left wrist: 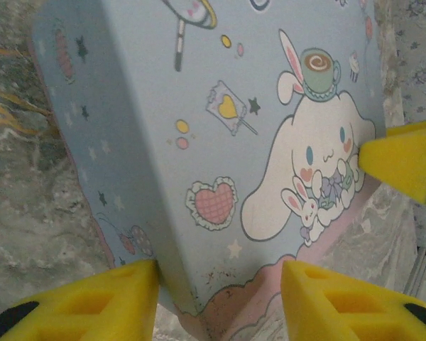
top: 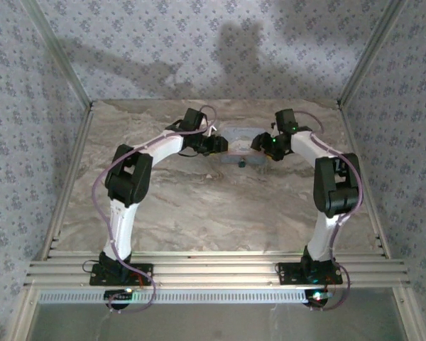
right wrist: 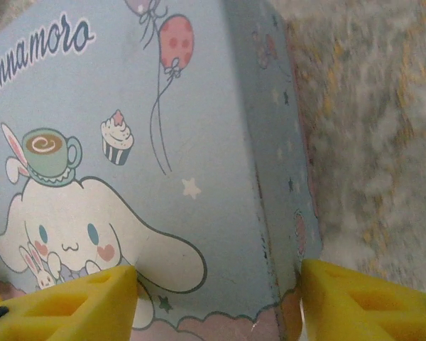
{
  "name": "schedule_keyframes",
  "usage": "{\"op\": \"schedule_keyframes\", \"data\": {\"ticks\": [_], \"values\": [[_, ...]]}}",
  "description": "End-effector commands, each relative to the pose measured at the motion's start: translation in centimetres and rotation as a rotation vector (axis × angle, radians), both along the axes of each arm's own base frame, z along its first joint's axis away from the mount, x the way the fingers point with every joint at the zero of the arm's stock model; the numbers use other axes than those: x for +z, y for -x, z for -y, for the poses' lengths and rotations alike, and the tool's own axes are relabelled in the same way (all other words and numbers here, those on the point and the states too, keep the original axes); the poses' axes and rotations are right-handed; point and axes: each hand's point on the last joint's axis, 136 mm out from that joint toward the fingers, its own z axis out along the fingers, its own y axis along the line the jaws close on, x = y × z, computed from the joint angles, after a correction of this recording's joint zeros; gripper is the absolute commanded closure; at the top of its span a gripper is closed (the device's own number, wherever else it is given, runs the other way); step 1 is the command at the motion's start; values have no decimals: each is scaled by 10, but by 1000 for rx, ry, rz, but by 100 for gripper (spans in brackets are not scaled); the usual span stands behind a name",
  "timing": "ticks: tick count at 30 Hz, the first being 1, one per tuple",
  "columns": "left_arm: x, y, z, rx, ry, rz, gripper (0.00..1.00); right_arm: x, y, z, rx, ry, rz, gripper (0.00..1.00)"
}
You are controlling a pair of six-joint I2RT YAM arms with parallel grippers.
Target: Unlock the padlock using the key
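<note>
You are looking at both arms meeting at the pale blue tin (top: 238, 139), which is lying on the table (top: 199, 206). Your left gripper (left wrist: 219, 288) is sitting at the tin's left end. Its yellow fingers (left wrist: 92, 302) are standing apart astride one corner, one against the side wall and one over the cartoon lid (left wrist: 270, 106). You cannot tell whether they are squeezing. Your right gripper (right wrist: 216, 288) is straddling a corner at the tin's right end, fingers likewise apart, squeeze unclear. The padlock (top: 242, 163), a tiny dark speck, is sitting against the tin's near side, between the two grippers.
</note>
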Motion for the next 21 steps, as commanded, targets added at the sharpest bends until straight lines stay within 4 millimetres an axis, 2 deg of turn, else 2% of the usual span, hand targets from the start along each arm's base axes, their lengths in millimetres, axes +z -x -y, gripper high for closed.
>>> {"op": "schedule_keyframes", "data": {"ticks": [1, 8, 10, 15, 21], "values": [[14, 11, 20, -87, 45, -6, 52, 2, -2, -33, 98, -94, -21, 41], [13, 7, 7, -61, 22, -4, 50, 8, 2, -49, 126, -95, -14, 40], [14, 5, 0, -46, 15, -3, 48, 13, 6, -50, 132, -81, -8, 37], [24, 3, -21, -4, -17, 23, 45, 34, 13, -36, 119, -36, 19, 28], [41, 2, -52, 50, -58, 71, 42, 74, 21, -9, 73, 9, 92, 23]]}}
